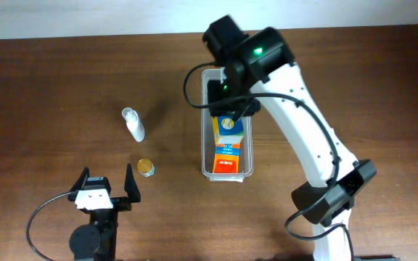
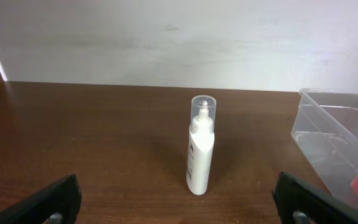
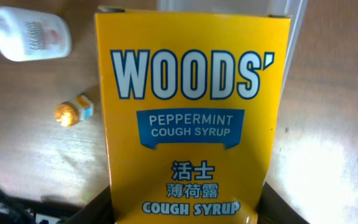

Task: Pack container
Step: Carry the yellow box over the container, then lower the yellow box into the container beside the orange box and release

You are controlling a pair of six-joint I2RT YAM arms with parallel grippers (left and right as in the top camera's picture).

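Observation:
The clear plastic container (image 1: 205, 145) lies lengthwise at the table's middle. An orange box (image 1: 227, 164) lies in its near end. My right gripper (image 1: 228, 109) is shut on a yellow Woods' cough syrup box (image 1: 230, 127) and holds it over the container's far half. In the right wrist view the yellow box (image 3: 191, 118) fills the frame between my fingers (image 3: 185, 216), with the container rim (image 3: 296, 37) behind it. My left gripper (image 1: 107, 190) is open and empty near the front edge, left of the container. The left wrist view also shows the container (image 2: 328, 134).
A white bottle (image 1: 133, 125) lies left of the container, straight ahead of my left gripper (image 2: 182, 211) in the left wrist view (image 2: 201, 149). A small gold-capped jar (image 1: 146, 167) stands nearer the front. Both show in the right wrist view: bottle (image 3: 27, 34), jar (image 3: 73, 112).

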